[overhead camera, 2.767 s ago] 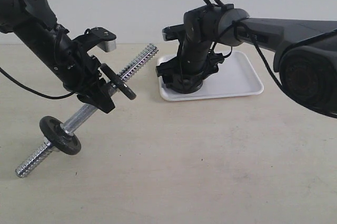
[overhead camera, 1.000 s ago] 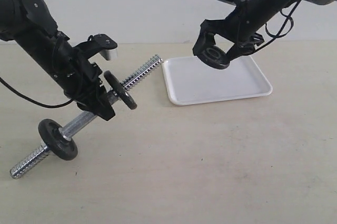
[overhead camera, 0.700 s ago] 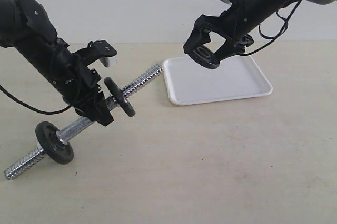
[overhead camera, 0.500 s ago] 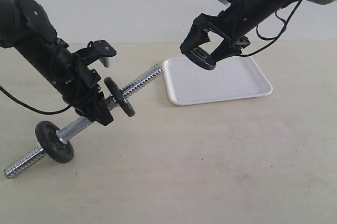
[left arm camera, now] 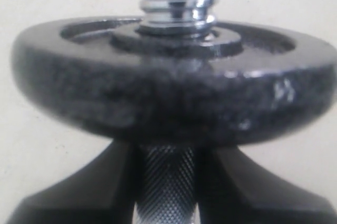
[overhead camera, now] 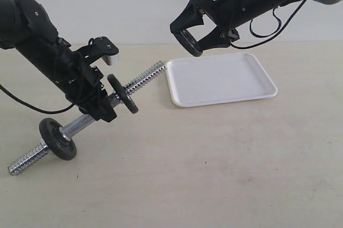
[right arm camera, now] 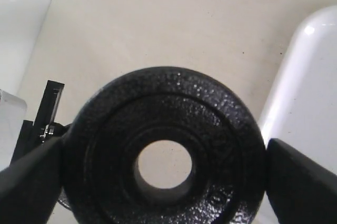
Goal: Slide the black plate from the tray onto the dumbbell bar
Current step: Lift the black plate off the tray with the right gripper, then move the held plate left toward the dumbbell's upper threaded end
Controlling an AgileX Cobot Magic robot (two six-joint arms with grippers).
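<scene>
My left gripper (overhead camera: 103, 105) is shut on the knurled middle of the chrome dumbbell bar (overhead camera: 142, 78) and holds it tilted, its threaded end raised toward the tray. Two black plates sit on the bar, one just above the left fingers (overhead camera: 122, 93) and one near the low end (overhead camera: 58, 139). The left wrist view shows the upper plate (left arm camera: 174, 92) right over my gripper (left arm camera: 167, 192). My right gripper (overhead camera: 192, 36) is shut on a third black plate (overhead camera: 186, 41), held in the air above the left side of the white tray (overhead camera: 221, 81). That plate (right arm camera: 210, 129) fills the right wrist view between my fingers (right arm camera: 31, 182).
The white tray holds nothing and lies on the beige table near the back wall. Its rounded corner (right arm camera: 310, 92) shows beside the held plate. The bar's low threaded end (overhead camera: 21, 164) rests near the table surface at the left.
My right gripper has lifted the black plate off the tray and carried it up and to the left, toward the bar's raised end. The left arm and bar shifted only slightly.
</scene>
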